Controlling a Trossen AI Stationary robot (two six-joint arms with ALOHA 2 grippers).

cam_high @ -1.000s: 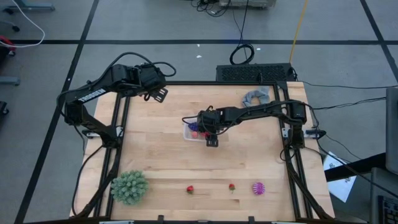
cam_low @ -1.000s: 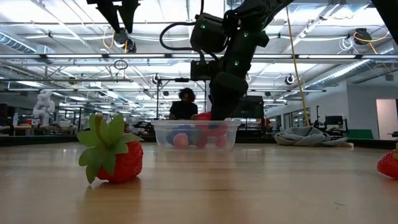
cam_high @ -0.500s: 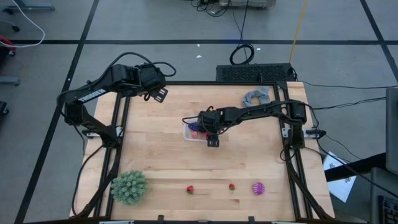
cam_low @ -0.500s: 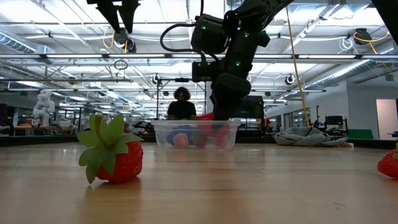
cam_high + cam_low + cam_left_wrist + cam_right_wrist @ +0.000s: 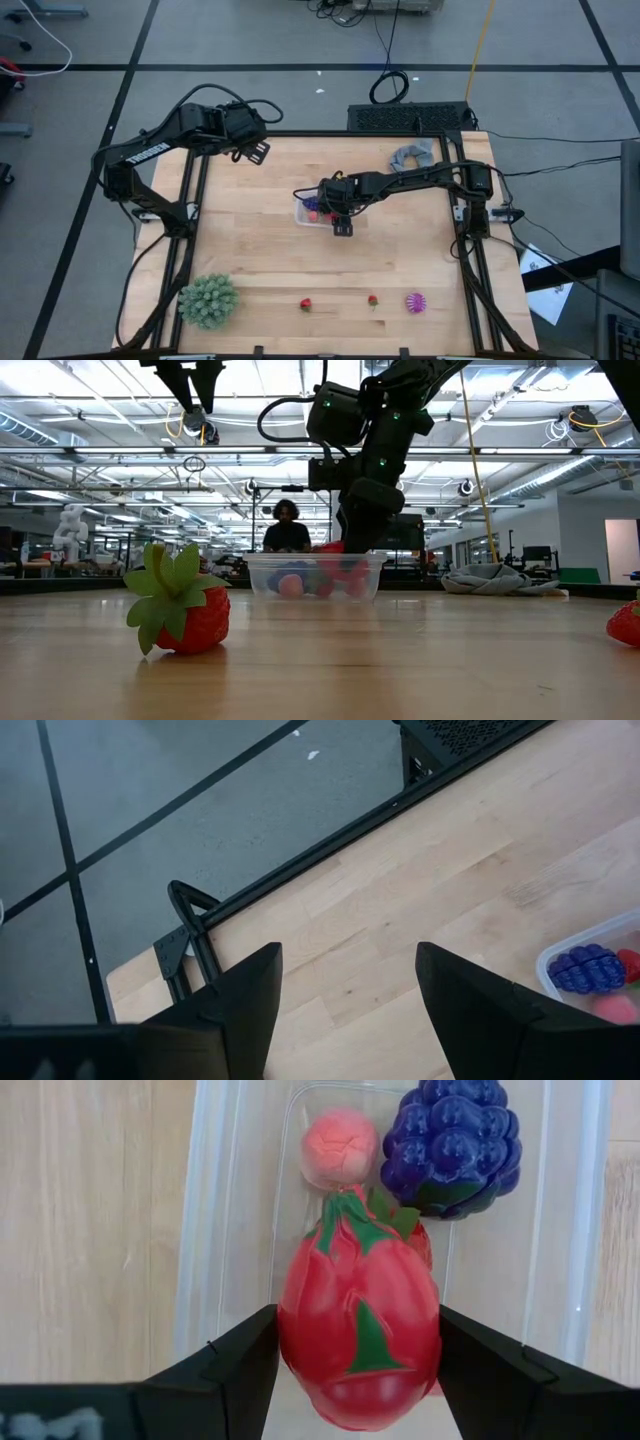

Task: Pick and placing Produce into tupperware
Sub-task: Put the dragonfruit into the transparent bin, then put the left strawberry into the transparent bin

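The right gripper (image 5: 357, 1355) pinches a red dragon fruit (image 5: 358, 1335) over the tub (image 5: 322, 211) at table centre. Inside at the left lie grapes (image 5: 452, 1142) and a pink fruit (image 5: 338, 1148). The left gripper (image 5: 257, 152) hangs spread at 10 o'clock.

Work surface: light wooden table (image 5: 250, 240) with a dark frame. Clear tupperware (image 5: 304, 212) stands near centre. Grey cloth (image 5: 413, 156) lies at far right. Along the near edge, left to right: large green spiky ball (image 5: 208, 300), two small strawberries (image 5: 305, 304) (image 5: 373, 299), magenta spiky ball (image 5: 415, 302), well apart from one another.
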